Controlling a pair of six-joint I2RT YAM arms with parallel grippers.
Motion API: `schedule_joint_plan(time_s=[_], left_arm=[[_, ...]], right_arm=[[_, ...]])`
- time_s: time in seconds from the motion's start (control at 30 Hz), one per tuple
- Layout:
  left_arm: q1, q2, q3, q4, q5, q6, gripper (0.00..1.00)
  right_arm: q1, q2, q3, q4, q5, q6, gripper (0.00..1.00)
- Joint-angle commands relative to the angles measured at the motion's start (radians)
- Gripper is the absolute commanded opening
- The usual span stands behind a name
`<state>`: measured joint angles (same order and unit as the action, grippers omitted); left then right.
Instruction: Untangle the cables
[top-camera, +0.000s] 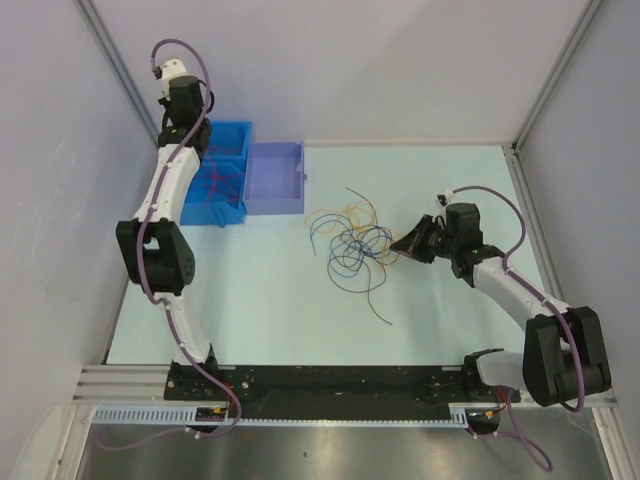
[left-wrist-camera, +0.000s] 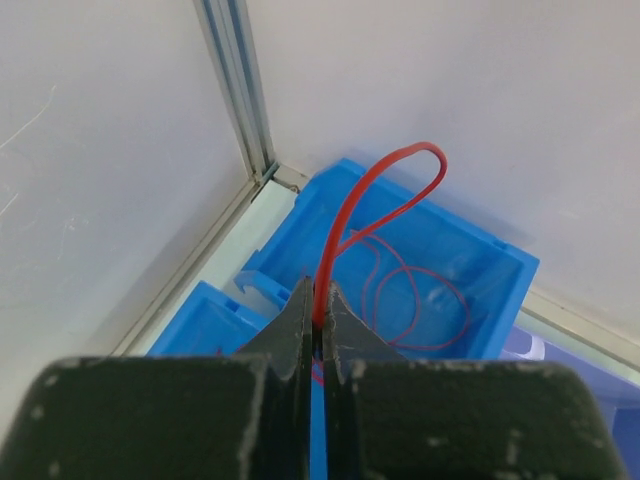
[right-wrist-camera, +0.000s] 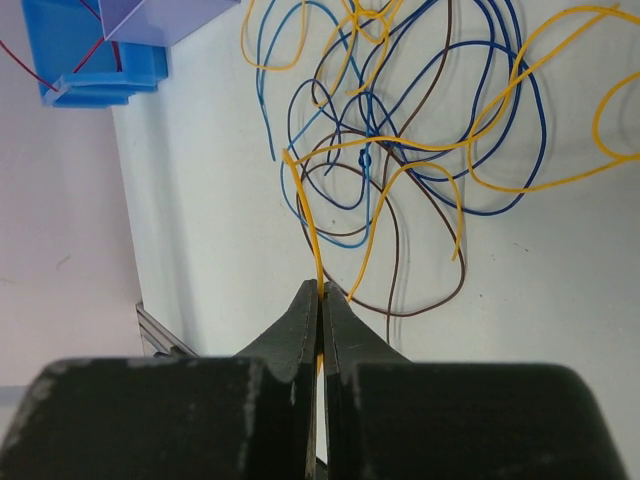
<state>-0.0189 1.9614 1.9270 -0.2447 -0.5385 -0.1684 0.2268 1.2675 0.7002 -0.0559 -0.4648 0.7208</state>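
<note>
Red and yellow curly cables (top-camera: 355, 240), pinched
We see the left gripper (left-wrist-camera: 319, 318) clamp a red loop (left-wrist-camera: 333, 245) upright, the right gripper (right-wrist-camera: 320, 298) a yellow strand (right-wrist-camera: 306, 222).

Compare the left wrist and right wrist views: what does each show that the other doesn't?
Left wrist only: the left end effector shut on a red cable that loops up above the blue bin. Right wrist only: the right end effector shut on a yellow cable running into the tangle of blue, yellow and brown cables on the table. Both: the blue bin, with red cable lying inside it.
</note>
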Motion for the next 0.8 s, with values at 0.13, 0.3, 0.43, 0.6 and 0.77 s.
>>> schedule_joint_plan(time_s=[0.13,0.3,0.43,0.6,0.77], left_arm=[[0.013,0.105,0.268,-0.025,-0.025,0.07,0.0],[0.016,0.129,0.302,-0.019,-0.023,0.09,0.0],[0.016,0.085,0.186,0.005,-0.043,0.07,0.0],[0.04,-0.048,-0.199,0.191,-0.06,-0.023,0.0],[0.046,-0.131,-0.417,0.314,-0.08,-0.101,0.0]], right_arm=[[-0.001,0.032,-0.005,0.044,-0.018,-0.017,0.0],[-0.001,0.05,-0.005,0.048,-0.018,-0.02,0.0],[-0.001,0.064,-0.005,0.047,-0.021,-0.023,0.0],[-0.001,0.075,-0.007,0.047,-0.028,-0.023,0.0],[-0.001,0.072,-0.011,0.076,-0.037,-0.021,0.0]])
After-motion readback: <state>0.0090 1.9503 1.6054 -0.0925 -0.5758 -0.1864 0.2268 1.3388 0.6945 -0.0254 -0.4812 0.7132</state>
